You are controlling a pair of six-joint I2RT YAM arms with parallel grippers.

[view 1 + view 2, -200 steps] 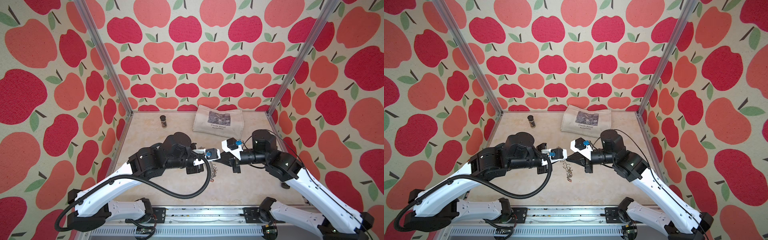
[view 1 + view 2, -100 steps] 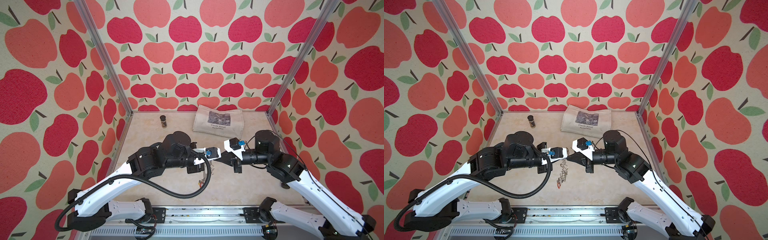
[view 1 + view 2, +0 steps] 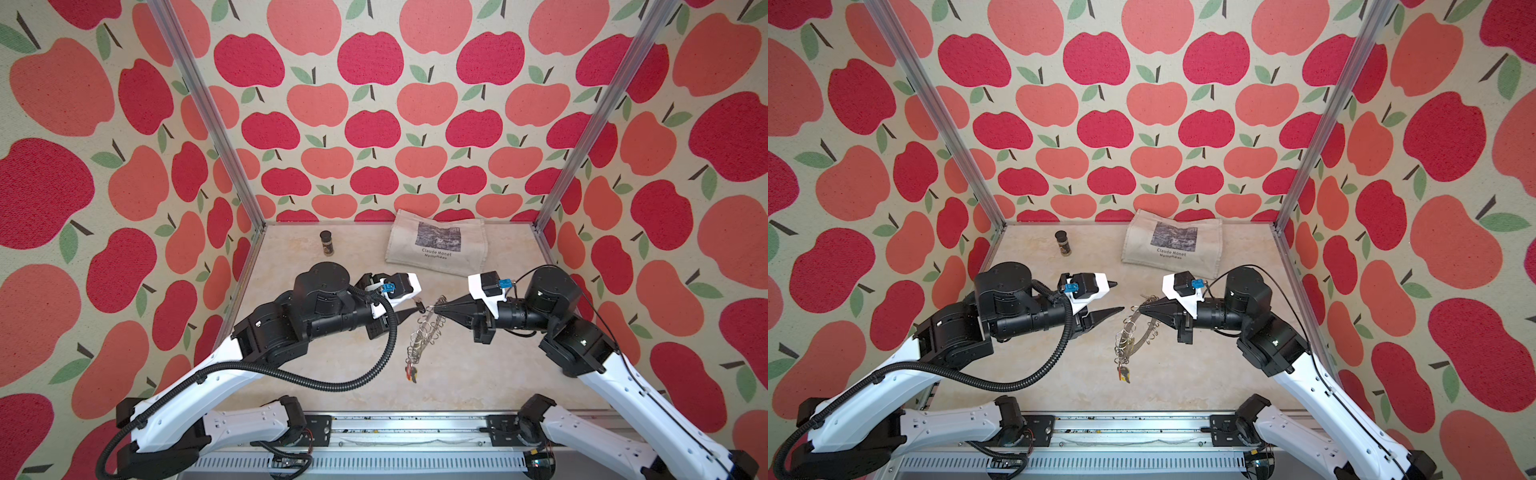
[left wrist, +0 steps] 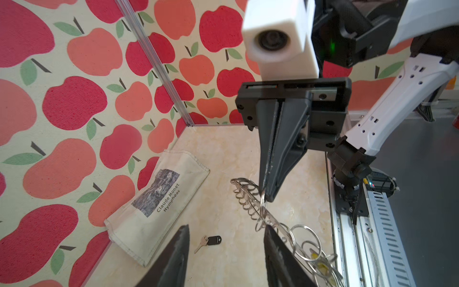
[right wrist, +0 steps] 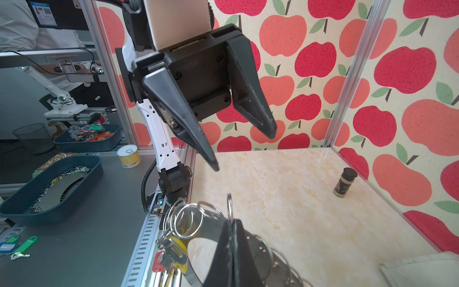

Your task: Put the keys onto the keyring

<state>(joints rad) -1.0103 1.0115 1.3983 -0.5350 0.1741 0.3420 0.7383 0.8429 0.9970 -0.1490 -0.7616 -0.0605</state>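
The keys, one small silver key on a black oval tag (image 4: 210, 241), lie on the table near the canvas bag, held by nothing. My left gripper (image 3: 1118, 296) is open above them with empty jaws; its fingers (image 4: 182, 248) frame the key in the left wrist view. Facing it, my right gripper (image 3: 1141, 309) is shut on a wire ring of the keyring (image 3: 424, 336). The grey disc (image 5: 260, 251) hangs tilted from that grip above the table, its rim lined with wire rings. A yellow-tagged key (image 5: 177, 248) and a red tag dangle at its low end (image 3: 1124, 374).
A folded canvas bag (image 3: 436, 245) lies at the back right of the table and a small spice jar (image 3: 327, 243) stands at the back left. Apple-patterned walls and metal posts close in the table. Blue trays (image 5: 49, 188) sit outside the cell.
My left gripper has opened and risen a little. The right gripper has risen slightly, still shut on the ring, and the keyring now hangs stretched downward from it.
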